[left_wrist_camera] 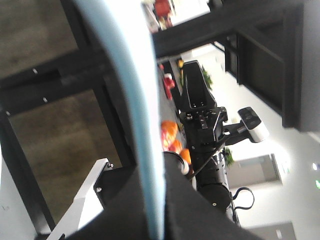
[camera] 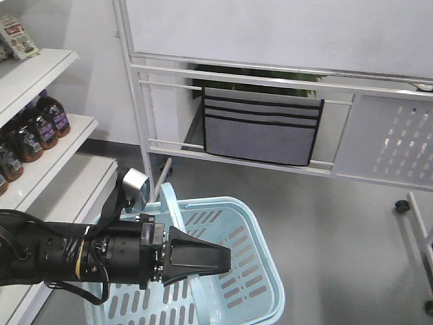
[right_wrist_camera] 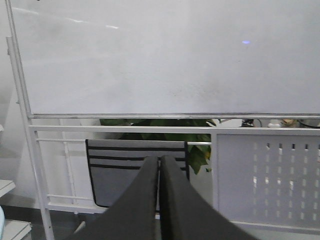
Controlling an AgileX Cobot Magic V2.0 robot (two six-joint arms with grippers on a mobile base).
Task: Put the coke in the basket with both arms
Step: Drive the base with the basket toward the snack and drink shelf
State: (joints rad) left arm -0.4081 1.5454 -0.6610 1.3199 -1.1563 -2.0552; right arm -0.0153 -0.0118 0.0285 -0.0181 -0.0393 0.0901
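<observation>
Basket (camera: 215,201), rim beneath closed left gripper

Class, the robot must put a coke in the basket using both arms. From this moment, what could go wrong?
1. The left gripper grips the basket only by its thin strap handle, so the basket may swing, tilt or slip free.
2. The right gripper is shut and empty, and no coke is clearly visible; reaching without opening could knock shelf bottles over.

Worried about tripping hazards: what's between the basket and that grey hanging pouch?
Just bare grey floor between basket and pouch, shown in the front view.
</observation>
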